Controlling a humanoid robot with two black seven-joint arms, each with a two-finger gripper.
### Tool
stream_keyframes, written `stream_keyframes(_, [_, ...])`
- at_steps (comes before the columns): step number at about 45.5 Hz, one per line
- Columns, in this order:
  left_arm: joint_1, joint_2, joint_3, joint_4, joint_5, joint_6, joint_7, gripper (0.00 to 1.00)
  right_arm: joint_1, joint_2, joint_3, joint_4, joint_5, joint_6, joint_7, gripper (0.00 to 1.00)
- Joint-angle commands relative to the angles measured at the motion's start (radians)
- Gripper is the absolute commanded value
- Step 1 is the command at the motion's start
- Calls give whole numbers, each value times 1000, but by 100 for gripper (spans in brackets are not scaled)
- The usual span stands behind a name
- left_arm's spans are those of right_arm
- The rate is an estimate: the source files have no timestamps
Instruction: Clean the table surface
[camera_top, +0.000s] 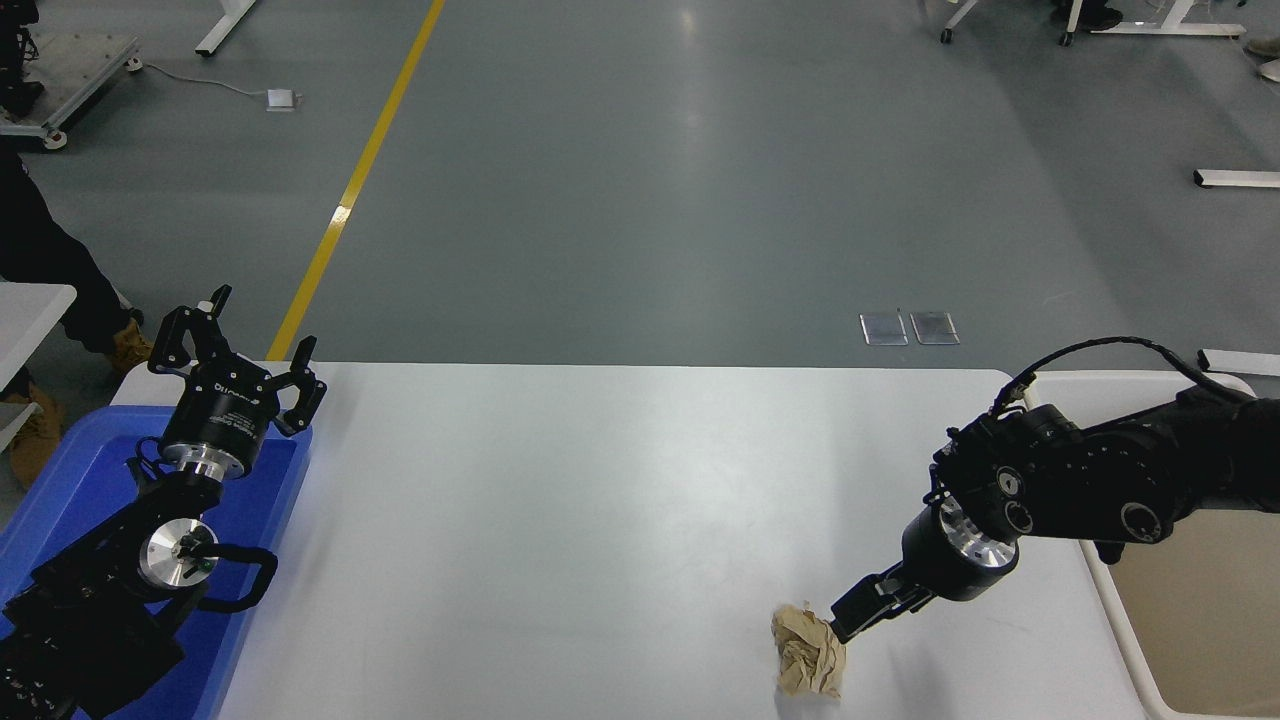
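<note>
Right gripper (838, 630) just above crumpled paper (808, 652) at near right of table (560, 500), finger state unclear; left gripper (232, 345) spread, parked far left.

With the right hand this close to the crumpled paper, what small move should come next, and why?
Probably ease the right hand slightly leftward and close on the crumpled brown paper. Its tip is just above the wad's upper right edge, nothing is held yet, and the paper lies on the table surface near the beige bin.
</note>
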Motion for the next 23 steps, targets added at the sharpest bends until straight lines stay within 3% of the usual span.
stream_keyframes(1, [0,1,0,0,0,-1,0,100,-9,3,28,30,71,-3,-25,99])
stream_keyframes(23, [0,1,0,0,0,-1,0,100,-99,64,66,-50,73,-105,-40,99])
